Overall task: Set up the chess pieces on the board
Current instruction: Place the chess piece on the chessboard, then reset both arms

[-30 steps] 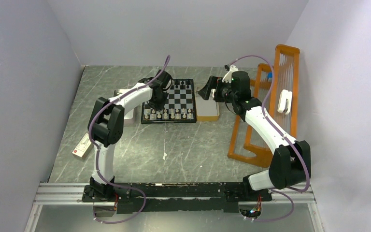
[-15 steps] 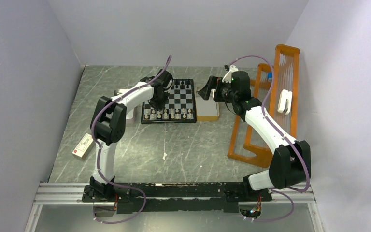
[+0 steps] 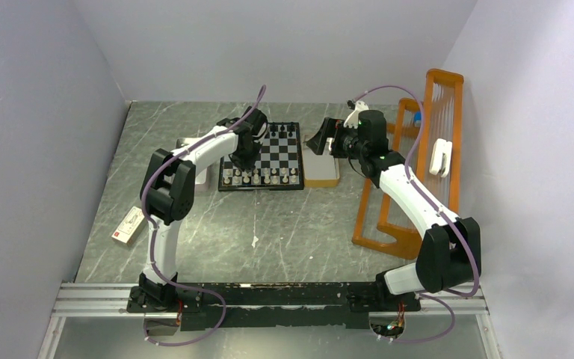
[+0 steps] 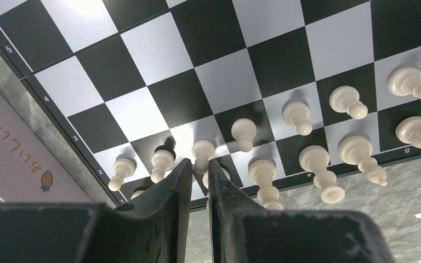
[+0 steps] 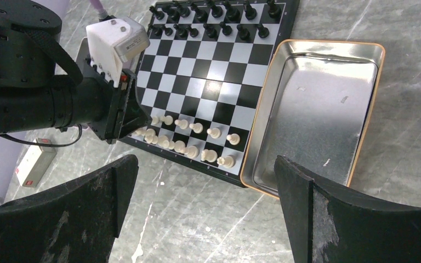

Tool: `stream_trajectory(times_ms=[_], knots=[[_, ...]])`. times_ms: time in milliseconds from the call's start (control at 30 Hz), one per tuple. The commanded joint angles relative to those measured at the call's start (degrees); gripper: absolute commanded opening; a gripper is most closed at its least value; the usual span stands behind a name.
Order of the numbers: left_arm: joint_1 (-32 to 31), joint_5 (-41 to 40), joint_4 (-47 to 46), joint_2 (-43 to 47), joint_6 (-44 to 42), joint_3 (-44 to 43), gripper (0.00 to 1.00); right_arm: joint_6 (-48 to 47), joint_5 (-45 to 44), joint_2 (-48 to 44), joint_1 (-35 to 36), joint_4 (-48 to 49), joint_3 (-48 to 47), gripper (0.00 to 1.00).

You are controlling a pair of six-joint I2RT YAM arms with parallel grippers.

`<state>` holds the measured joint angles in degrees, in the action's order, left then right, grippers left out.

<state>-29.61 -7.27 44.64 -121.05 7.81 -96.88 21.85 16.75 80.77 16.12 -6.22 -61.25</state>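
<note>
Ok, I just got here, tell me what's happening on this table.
A small chessboard is being set up. The black pieces stand in two rows along its far edge; the white pieces line the near rows. The left gripper is down among the white ones, jaws almost together, tips at one pawn; whether it grips it is unclear. The right gripper hangs wide open near the metal tray beside the board.

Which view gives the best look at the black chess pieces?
The right wrist view: the black pieces stand in two clear rows along the board's far edge. The top external view shows them only as tiny dark specks. The left wrist view shows only white pieces.
</note>
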Motion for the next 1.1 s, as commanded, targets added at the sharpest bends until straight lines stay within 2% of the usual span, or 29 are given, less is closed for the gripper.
stream_trajectory(times_ms=[0, 367, 633, 667, 700, 733, 767, 800, 1067], knots=[[-0.08, 0.38, 1.02, -0.47, -0.87, -2.37, 0.24, -0.55, -0.34, -0.19, -0.29, 0.86, 0.27, 1.0], [-0.1, 1.06, -1.02, 2.14, -0.32, -4.34, 0.29, -0.58, -0.51, -0.47, -0.29, 0.17, 0.33, 1.0], [0.2, 3.44, -10.62, 13.66, 1.6, -0.47, 0.39, -1.43, 2.22, -1.58, -0.21, -3.91, -0.45, 1.0], [0.17, 3.9, -11.76, 15.59, 1.92, 0.23, 0.43, -1.57, 2.24, -1.51, -0.19, -5.08, -1.15, 1.0], [0.2, 4.81, -12.82, 17.61, 2.17, 0.92, 0.52, -1.78, 2.13, -1.5, -0.17, -6.39, -1.9, 1.0], [0.17, 5.93, -13.67, 19.53, 2.28, 1.62, 0.64, -1.74, 2.03, -1.56, -0.16, -7.62, -2.88, 1.0], [0.16, 6.63, -14.46, 21.56, 2.52, 2.36, 0.94, -1.67, 2.13, -1.81, -0.13, -8.67, -3.69, 1.0], [0.21, 6.73, -15.06, 23.59, 2.88, 3.27, 0.99, -1.5, 2.36, -2.25, -0.08, -9.54, -4.4, 1.0], [0.16, 7.91, -16.36, 39.66, 4.24, 10.89, 1.0, 1.25, 6.06, -11.07, 0.58, -9.01, -3.12, 1.0]])
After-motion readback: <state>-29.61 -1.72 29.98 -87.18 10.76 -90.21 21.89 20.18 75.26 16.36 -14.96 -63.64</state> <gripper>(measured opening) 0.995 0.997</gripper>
